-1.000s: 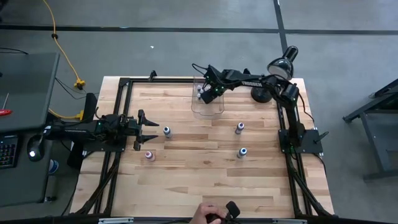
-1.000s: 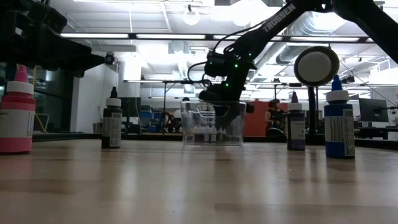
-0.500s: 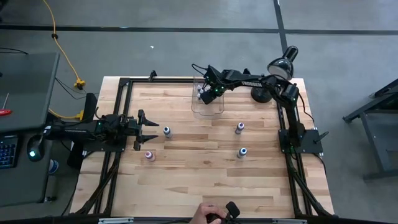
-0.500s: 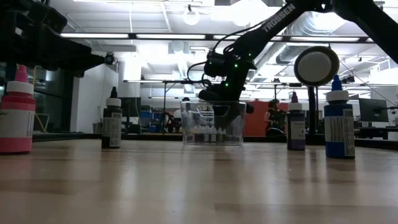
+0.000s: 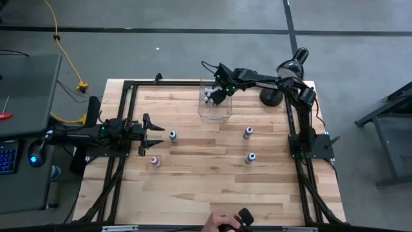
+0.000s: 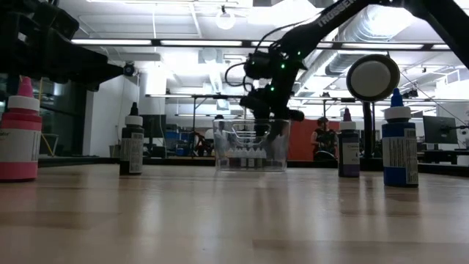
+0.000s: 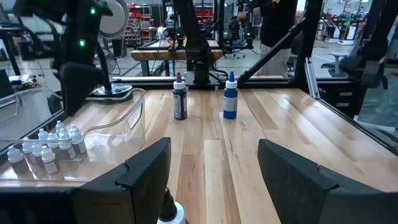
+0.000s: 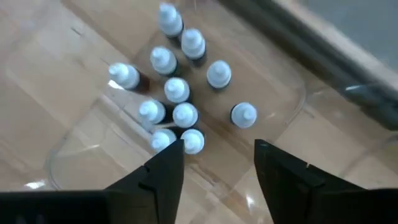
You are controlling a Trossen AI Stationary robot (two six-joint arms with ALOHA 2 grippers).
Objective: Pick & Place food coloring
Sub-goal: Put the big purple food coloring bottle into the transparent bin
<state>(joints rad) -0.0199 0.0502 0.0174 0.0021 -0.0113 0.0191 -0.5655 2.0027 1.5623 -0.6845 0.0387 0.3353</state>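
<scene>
Your right end effector (image 8: 214, 163) hangs over the clear bin (image 5: 214, 115) at the far edge of the desk (image 5: 212, 187), fingers parted and holding nothing. Eleven bottles (image 8: 177, 89) stand clustered inside the bin (white caps up). Four more bottles (image 5: 248, 133) stand loose on the desk. Your left end effector (image 5: 156, 134) waits spread wide and empty, just beside one bottle (image 5: 172, 135).
</scene>
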